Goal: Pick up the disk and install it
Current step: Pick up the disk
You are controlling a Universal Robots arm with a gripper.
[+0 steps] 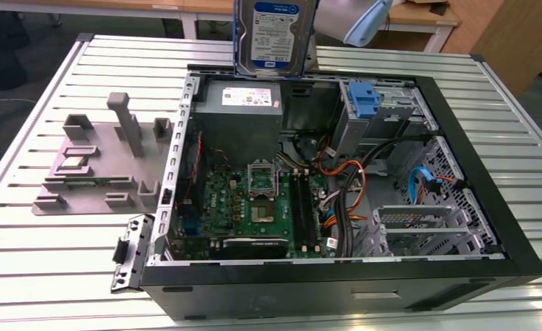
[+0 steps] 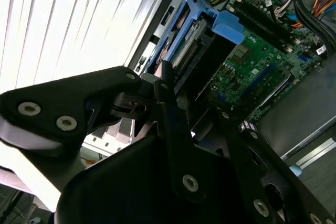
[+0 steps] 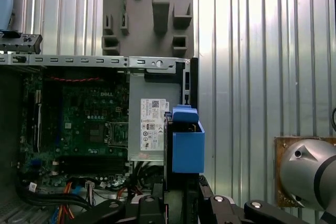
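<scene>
We see the gripper [image 3: 181,195] closed on the disk [image 1: 273,34], clamped on either side of its blue carrier frame [image 3: 188,142] in the first wrist view. In the exterior view the disk hangs upright, label facing the camera, above the far wall of the open computer case [image 1: 492,227], just over the grey power supply [image 1: 243,100]. Inside the case lie the green motherboard [image 1: 252,200] and, toward the exterior view's right, the blue bracket [image 1: 365,103] on the drive cage. The case rests on a slatted metal table [image 1: 32,276], beside a grey fixture plate [image 1: 92,169]
</scene>
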